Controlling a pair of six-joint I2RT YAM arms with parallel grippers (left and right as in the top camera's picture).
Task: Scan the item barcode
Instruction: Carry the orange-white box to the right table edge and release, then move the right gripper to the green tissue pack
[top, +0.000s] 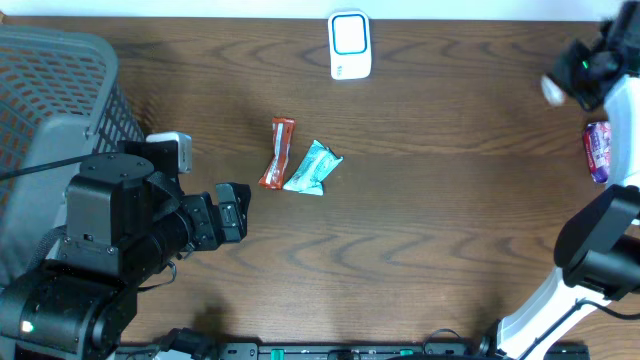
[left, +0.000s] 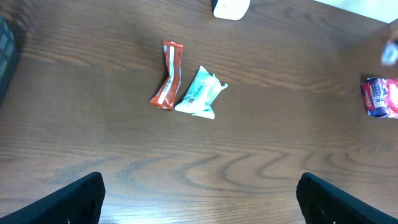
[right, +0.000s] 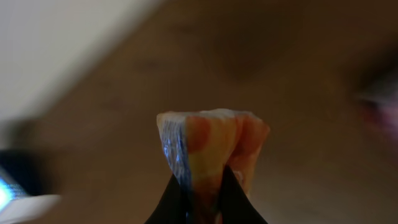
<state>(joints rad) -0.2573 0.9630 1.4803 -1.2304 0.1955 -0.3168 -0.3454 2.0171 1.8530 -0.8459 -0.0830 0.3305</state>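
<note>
Packet (right: 211, 143) sticks up from the right pincer (right: 200, 194), pinched tight, likely for showing its barcode. The left pincer (left: 199, 200) is spread wide, empty.

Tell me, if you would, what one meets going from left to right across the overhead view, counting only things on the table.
basket → red wrapper → teal packet → white scanner → purple packet
</note>
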